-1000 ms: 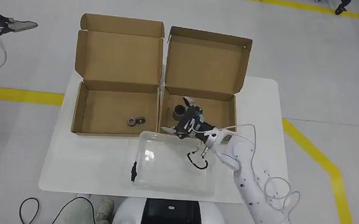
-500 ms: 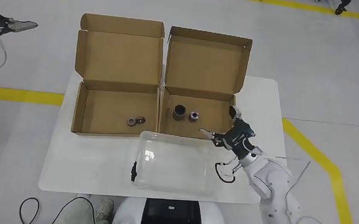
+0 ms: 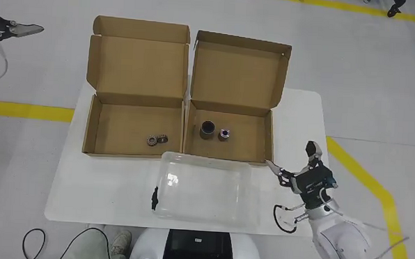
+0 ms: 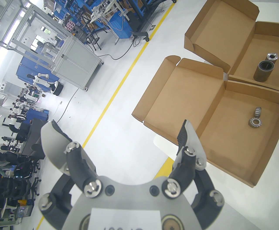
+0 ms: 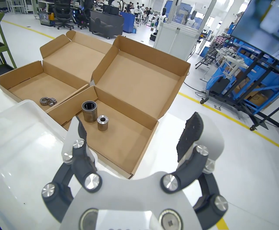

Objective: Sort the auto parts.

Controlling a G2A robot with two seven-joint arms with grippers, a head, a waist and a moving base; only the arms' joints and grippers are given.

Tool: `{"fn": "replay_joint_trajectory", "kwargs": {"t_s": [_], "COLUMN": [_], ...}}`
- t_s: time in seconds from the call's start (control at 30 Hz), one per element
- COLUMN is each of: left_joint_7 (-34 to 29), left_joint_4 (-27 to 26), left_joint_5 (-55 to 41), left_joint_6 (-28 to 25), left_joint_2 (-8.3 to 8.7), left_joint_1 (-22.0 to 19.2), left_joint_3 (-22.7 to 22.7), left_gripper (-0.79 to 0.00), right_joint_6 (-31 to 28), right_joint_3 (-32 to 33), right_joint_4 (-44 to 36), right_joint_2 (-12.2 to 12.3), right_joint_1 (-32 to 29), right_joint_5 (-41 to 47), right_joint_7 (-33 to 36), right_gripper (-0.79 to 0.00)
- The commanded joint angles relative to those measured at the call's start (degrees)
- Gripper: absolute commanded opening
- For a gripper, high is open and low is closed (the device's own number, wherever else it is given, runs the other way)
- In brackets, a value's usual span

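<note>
Right wrist view: large cylinder (image 5: 89, 111), small cylinder (image 5: 102, 122), well beyond spread jaws

In the top view the left gripper (image 3: 27, 29) is cut by the picture's edge (its fingers are too small to judge there), and the right arm (image 3: 339, 236) runs off the bottom edge. A small black thing (image 3: 154, 197) on the clear tray's (image 3: 205, 192) rim is too small to name. The right wrist view's edge cuts the tray.

Two boxes (image 3: 132, 130), four parts (image 3: 207, 129), one tray (image 3: 192, 157)
</note>
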Motion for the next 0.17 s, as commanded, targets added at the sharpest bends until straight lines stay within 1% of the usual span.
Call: {"fn": "replay_joint_trajectory", "kwargs": {"t_s": [0.0, 0.13], "left_joint_7": [0.00, 0.00], "left_joint_4": [0.00, 0.00], "left_joint_5": [0.00, 0.00], "left_joint_6": [0.00, 0.00], "left_joint_2": [0.00, 0.00], "left_joint_1": [0.00, 0.00], "left_joint_3": [0.00, 0.00], "left_gripper": [0.000, 0.000], "right_joint_6": [1.76, 4.48], "right_joint_3": [0.50, 1.50], "right_joint_4": [-1.55, -3.35], "right_joint_2": [0.00, 0.02], "right_joint_1": [-1.72, -5.02], "right_joint_5": [0.22, 0.70], "right_joint_7": [-0.96, -3.27], "right_gripper": [0.000, 0.000]}}
